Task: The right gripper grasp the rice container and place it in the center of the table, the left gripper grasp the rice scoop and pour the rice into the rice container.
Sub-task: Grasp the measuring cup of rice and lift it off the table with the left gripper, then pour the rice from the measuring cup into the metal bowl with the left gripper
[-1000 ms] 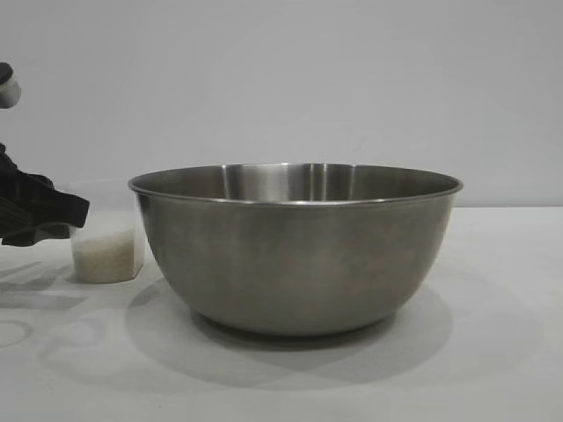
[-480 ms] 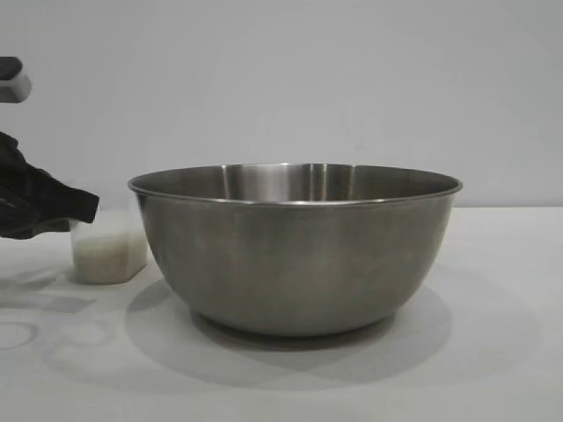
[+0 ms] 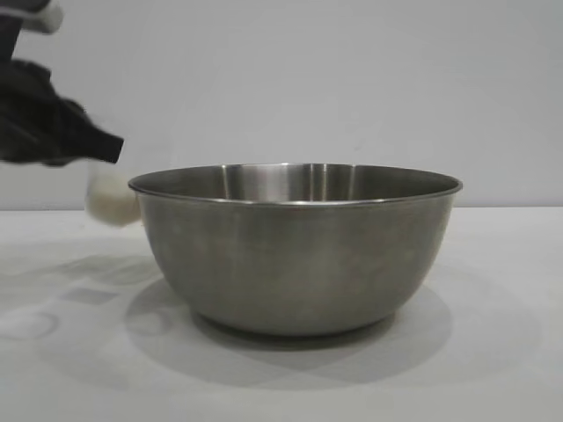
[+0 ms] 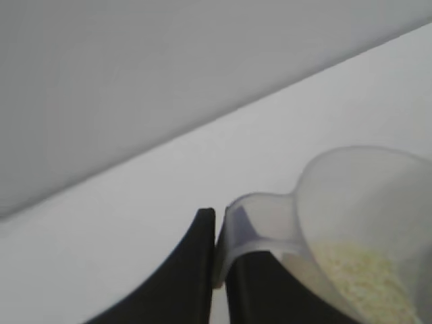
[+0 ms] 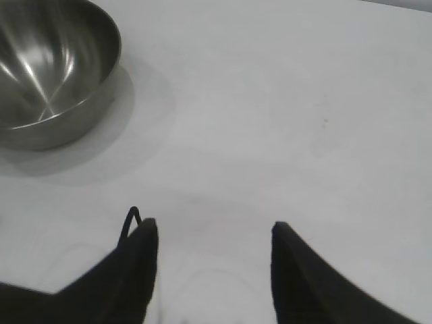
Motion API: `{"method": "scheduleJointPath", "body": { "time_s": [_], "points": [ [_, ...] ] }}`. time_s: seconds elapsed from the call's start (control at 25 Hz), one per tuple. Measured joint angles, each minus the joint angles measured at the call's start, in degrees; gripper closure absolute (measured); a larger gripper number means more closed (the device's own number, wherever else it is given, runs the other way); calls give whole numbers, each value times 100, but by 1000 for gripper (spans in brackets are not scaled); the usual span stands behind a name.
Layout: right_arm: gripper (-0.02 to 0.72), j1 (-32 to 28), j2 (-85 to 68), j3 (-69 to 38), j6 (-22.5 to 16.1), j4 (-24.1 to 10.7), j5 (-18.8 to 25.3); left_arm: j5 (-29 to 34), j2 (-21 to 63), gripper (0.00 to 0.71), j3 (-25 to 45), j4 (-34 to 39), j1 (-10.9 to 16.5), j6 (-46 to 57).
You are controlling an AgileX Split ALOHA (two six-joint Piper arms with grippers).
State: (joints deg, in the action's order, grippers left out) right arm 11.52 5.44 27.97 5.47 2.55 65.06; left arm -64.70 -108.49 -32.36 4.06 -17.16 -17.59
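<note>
The rice scoop hangs clear of the table, its loop handle pinched between the clamped fingers of the left gripper, just short of the rice container. Light, thin and slick, it could pivot; the rice spills readily. The right gripper sits half-open, empty, well apart.

This looks like a lab or a test room, not a home kitchen. The bench is a plain white surface, and behind it stands a bare grey wall. No furniture or decoration shows, so probably it is a robot test setup.
</note>
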Motion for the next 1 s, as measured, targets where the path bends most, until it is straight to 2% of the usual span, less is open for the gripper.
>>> {"method": "scheduleJointPath", "body": {
  "time_s": [0.2, 0.4, 0.72, 0.84, 1.0],
  "points": [
    [338, 0, 0, 0, 0, 0, 0, 0, 368, 710, -423, 896, 0, -1221],
    [338, 0, 0, 0, 0, 0, 0, -15, 509, 710, -828, 2189, 0, -2284],
    [338, 0, 0, 0, 0, 0, 0, -26, 521, 710, -997, 3997, 0, -4206],
    [338, 0, 0, 0, 0, 0, 0, -26, 521, 710, -997, 4402, 0, -4945],
    [338, 0, 0, 0, 0, 0, 0, -26, 521, 710, -1007, 4873, 0, -5421]
  ]
}}
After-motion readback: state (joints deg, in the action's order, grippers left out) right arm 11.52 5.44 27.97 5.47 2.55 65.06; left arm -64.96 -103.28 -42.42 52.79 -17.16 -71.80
